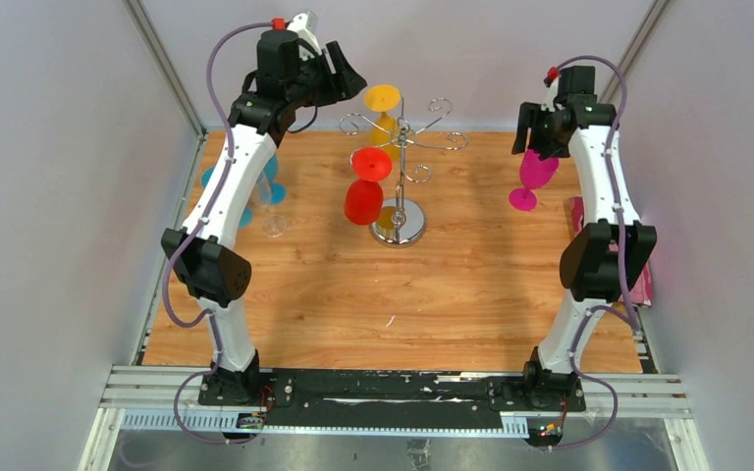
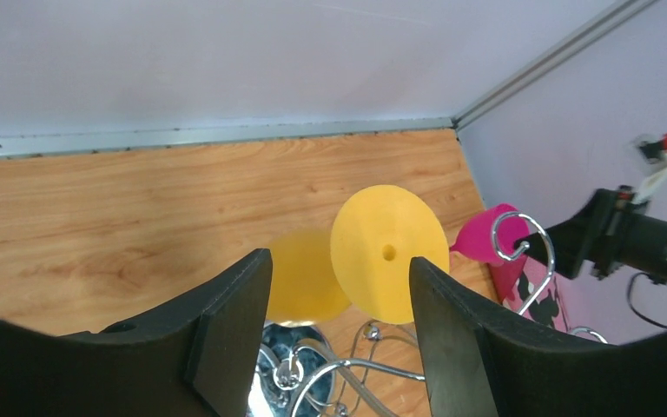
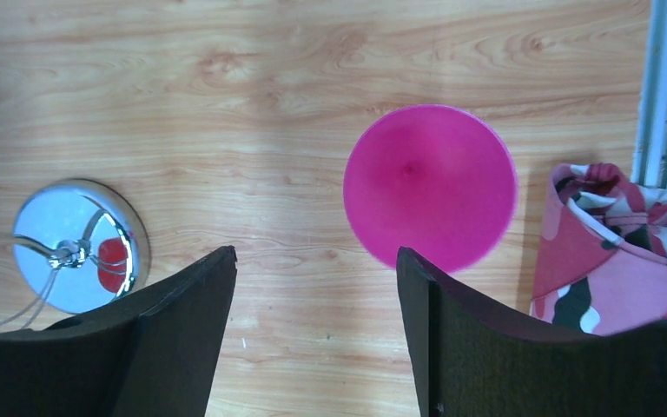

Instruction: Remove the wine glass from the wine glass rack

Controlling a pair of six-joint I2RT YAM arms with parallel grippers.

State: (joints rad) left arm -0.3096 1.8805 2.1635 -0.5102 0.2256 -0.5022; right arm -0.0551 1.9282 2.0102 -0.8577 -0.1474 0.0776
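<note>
Right wrist: cloth (image 3: 612,261) beside magenta glass (image 3: 430,187)

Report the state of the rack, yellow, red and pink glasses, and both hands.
wine glass rack, upright
yellow wine glass, hanging upside down on it
red wine glass, hanging upside down too
pink wine glass, standing off the rack
left hand, open, at the yellow glass
right hand, open, above the pink glass

No legible text, labels, brands, numbers or signs anywhere in view, none on the wine glass rack (image 1: 410,225), none on the camouflage-patterned cloth (image 3: 612,269) at right
</note>
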